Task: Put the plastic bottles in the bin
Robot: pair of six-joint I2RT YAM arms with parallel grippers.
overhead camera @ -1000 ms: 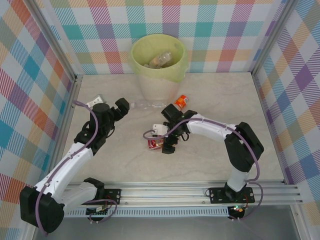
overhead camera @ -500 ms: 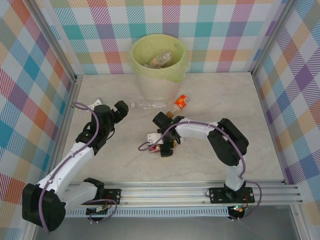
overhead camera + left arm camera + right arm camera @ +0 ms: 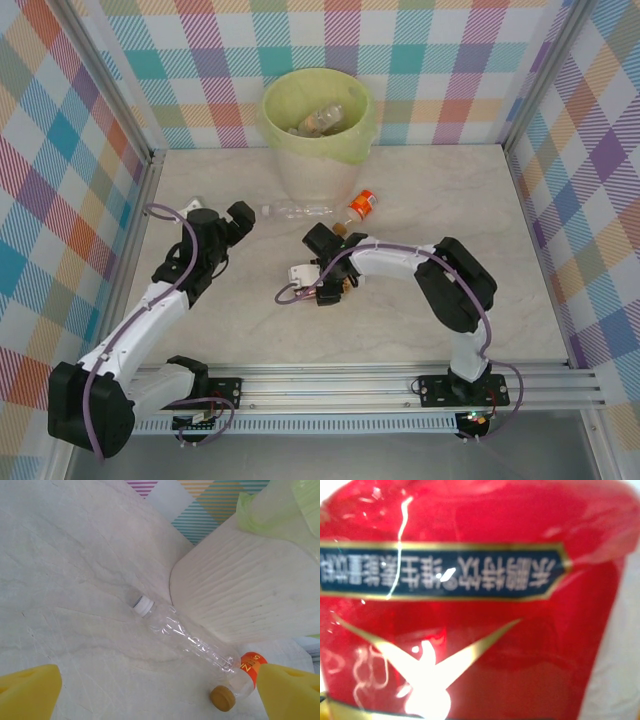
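The left hand [image 3: 160, 694] hovers wide open above the surface [image 3: 75, 580], its yellow fingertips [image 3: 27, 690] spread well apart. Ahead of it a clear bottle [image 3: 192, 641] with a white cap lies on its side, just beside the foot of the bin [image 3: 250, 585]. An orange-labelled bottle [image 3: 248, 669] lies at its far end. The right hand [image 3: 322, 283] sits low at mid-surface, hard against a red-labelled bottle [image 3: 470, 605]; whether it grips is impossible to tell. Several bottles [image 3: 318, 120] lie inside the bin.
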